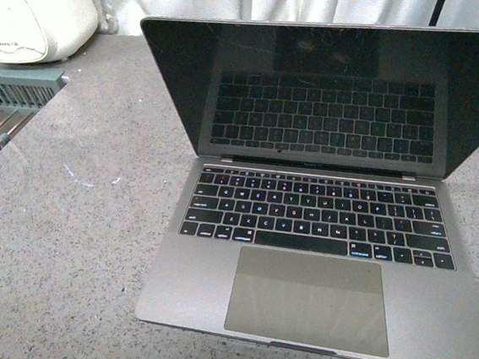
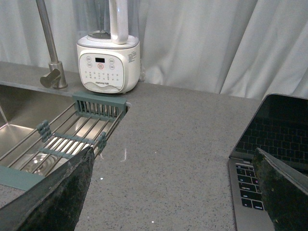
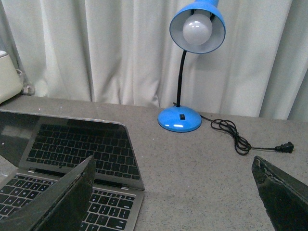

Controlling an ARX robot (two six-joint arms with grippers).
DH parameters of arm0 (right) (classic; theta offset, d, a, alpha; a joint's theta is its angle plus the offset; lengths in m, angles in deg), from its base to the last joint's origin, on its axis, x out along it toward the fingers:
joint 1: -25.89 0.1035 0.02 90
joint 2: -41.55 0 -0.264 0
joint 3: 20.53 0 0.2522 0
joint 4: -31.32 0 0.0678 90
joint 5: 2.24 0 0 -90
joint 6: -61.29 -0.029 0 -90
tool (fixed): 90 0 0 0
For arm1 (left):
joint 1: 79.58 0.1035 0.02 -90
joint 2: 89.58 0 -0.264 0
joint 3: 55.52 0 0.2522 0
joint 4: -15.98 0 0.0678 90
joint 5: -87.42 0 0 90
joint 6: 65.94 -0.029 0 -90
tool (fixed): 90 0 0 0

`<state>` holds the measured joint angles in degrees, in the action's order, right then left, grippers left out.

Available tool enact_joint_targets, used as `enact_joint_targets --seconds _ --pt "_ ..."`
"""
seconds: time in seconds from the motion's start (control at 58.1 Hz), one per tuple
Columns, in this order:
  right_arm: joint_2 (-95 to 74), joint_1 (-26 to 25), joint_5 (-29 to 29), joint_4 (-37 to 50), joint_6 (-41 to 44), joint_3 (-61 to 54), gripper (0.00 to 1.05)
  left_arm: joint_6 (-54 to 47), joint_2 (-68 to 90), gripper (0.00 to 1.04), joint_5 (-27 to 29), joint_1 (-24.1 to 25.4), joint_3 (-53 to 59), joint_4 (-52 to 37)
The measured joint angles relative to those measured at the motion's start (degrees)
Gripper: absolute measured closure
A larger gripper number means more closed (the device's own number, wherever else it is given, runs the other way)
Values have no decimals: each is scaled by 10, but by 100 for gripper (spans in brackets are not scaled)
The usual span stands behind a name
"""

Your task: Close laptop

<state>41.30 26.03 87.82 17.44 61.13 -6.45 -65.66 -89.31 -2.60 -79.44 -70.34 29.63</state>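
The laptop [image 1: 311,215] lies open on the grey countertop in the front view, its black screen upright and its keys lit. No gripper shows in the front view. My left gripper [image 2: 175,166] is open and empty over bare counter to the left of the laptop [image 2: 269,144], whose left edge shows beside one finger. My right gripper [image 3: 175,168] is open and empty over the counter at the laptop's right side [image 3: 72,154], one finger over its keyboard corner.
A white blender base [image 2: 108,65] stands at the back left beside a tap [image 2: 50,53] and a steel sink [image 2: 19,130] with a drying rack [image 2: 82,130]. A blue desk lamp [image 3: 185,67] and its black cord [image 3: 240,137] stand right of the laptop. White curtains hang behind.
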Motion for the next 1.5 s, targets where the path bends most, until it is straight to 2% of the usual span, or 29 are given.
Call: enact_joint_targets --seconds 1.496 --pt "0 0 0 0 0 0 9 0 0 6 0 0 0 0"
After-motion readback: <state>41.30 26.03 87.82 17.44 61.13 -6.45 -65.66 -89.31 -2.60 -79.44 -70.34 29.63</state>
